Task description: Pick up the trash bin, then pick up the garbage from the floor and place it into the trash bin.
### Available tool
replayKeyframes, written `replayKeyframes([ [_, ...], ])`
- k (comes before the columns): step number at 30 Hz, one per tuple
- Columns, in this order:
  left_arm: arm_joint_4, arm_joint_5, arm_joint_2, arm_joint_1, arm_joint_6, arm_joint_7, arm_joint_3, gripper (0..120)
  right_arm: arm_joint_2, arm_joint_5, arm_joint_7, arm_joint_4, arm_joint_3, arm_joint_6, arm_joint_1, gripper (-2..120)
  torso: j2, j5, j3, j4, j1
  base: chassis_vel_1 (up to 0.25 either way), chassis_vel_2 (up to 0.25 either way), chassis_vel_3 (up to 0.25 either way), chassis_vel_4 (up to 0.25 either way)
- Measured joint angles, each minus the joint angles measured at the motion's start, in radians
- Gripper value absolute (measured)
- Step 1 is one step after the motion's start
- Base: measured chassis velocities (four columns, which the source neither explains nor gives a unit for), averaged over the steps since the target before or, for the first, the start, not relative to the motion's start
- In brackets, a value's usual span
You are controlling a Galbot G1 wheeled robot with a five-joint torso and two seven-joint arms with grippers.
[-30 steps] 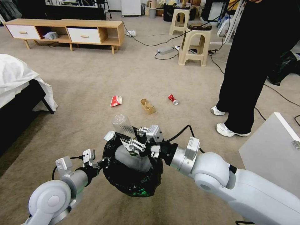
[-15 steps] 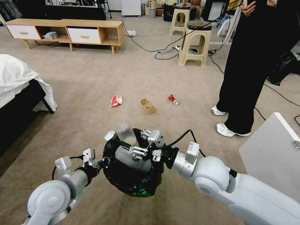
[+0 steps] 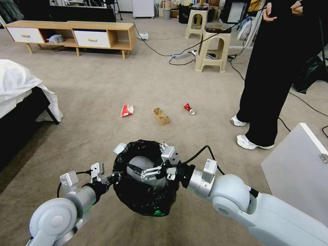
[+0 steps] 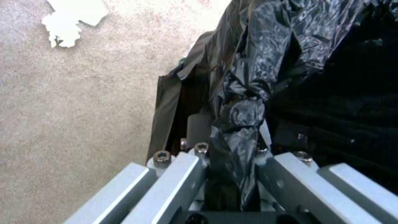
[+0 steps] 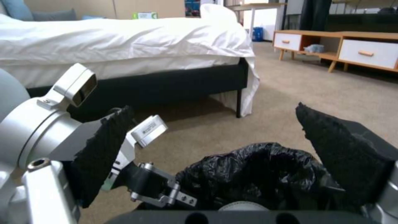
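At the far left of the head view stands a bed (image 3: 17,85) with white bedding, and a low wooden cabinet (image 3: 73,36) lines the back of the carpeted floor (image 3: 95,89). In the foreground, the left hand (image 3: 114,177) reaches in from the lower left and is clamped on the near-left rim of the trash bin (image 3: 145,191); the left wrist view shows the crinkled black bag (image 4: 244,102) pinched between its two fingers (image 4: 174,183), so the bin hangs off the floor. A scrap of white tissue (image 3: 119,148) lies on the carpet just beside the bin's left edge. Farther out on the floor, in a rough row, lie a red-white snack wrapper (image 3: 127,110), a crumpled brown paper box (image 3: 161,116) and a crushed red can (image 3: 189,108), each well apart from the bin. The right hand (image 3: 145,171) comes in from the lower right and hangs over the bin's open mouth, its fingers spread wide with nothing between them; in the right wrist view its black foam pads (image 5: 344,149) stand apart above the bag-lined rim, with the left arm's wrist visible beyond. To the right a person (image 3: 273,68) in dark trousers stands on the carpet, touching none of the litter. At the far right edge sits the corner of a grey tabletop (image 3: 297,164).
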Motion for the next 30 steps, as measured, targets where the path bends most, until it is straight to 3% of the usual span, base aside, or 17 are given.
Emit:
replayKeyframes([
  [30, 0.038, 0.041, -0.022, 0.006, 0.001, 0.0, 0.014, 1, -0.05, 0.064, -0.055, 0.078, 0.046, -0.003, 0.047, 99, 0.0, 0.0, 0.0, 0.0, 0.0, 0.0, 0.0, 0.0, 0.0],
])
